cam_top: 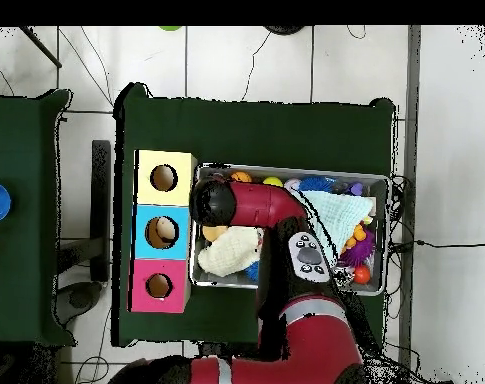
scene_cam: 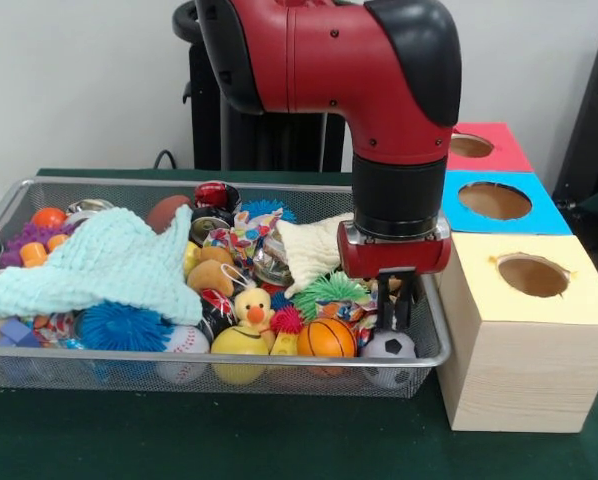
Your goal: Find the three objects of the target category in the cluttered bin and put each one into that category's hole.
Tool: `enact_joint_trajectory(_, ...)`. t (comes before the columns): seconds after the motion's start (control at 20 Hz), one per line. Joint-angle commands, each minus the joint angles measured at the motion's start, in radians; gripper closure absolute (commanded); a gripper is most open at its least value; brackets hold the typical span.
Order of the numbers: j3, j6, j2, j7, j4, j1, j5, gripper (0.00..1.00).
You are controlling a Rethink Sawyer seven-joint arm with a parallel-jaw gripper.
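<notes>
The black two-fingered pincer (scene_cam: 400, 296) hangs from the red and black arm (scene_cam: 379, 80) straight down into the end of the wide silver wire-mesh basket (scene_cam: 39, 365) nearest the boxes, its tips dipped among the toys; whether the fingers are parted or closed, or have hold of anything, I cannot tell. That upright pose suits a dig from above, probably for one of the cloths. One small white cloth printed with red, blue and yellow patches (scene_cam: 241, 238) lies well off to the side away from the boxes, near the basket's middle; another shows right beside the pincer's tips. The round ragged hole in yellow paper (scene_cam: 532, 274), atop the pale wooden box (scene_cam: 509, 375), is just beyond the basket's end, on the pincer's other side. A cream knitted cloth (scene_cam: 314, 250) lies just beside the pincer, toward the farther printed cloth, and could snag; farther that way spreads a large mint knitted cloth (scene_cam: 109, 262), likely hiding more. Touching or nearly so below the tips sit a small black-and-white football (scene_cam: 389, 346), an orange basketball (scene_cam: 326, 338) and a green spiky ball (scene_cam: 324, 292); a yellow duck (scene_cam: 253, 306) sits farther along
</notes>
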Motion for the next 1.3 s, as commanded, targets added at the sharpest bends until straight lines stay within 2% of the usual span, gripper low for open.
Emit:
enact_joint_trajectory(0.05, 0.029, 0.103, -0.048, 0.064, -0.031, -0.023, -0.008, 1.0)
enact_joint_trajectory(0.45, 0.032, 0.164, -0.086, 0.057, -0.06, -0.016, 0.002, 1.0)
enact_joint_trajectory(0.7, 0.032, 0.199, -0.16, 0.09, -0.069, 0.006, 0.026, 1.0)
enact_joint_trajectory(1.0, 0.015, 0.27, -0.199, 0.137, -0.087, 0.042, 0.044, 1.0)
enact_joint_trajectory(1.3, 0.023, 0.281, -0.247, 0.185, -0.049, 0.067, 0.087, 1.0)
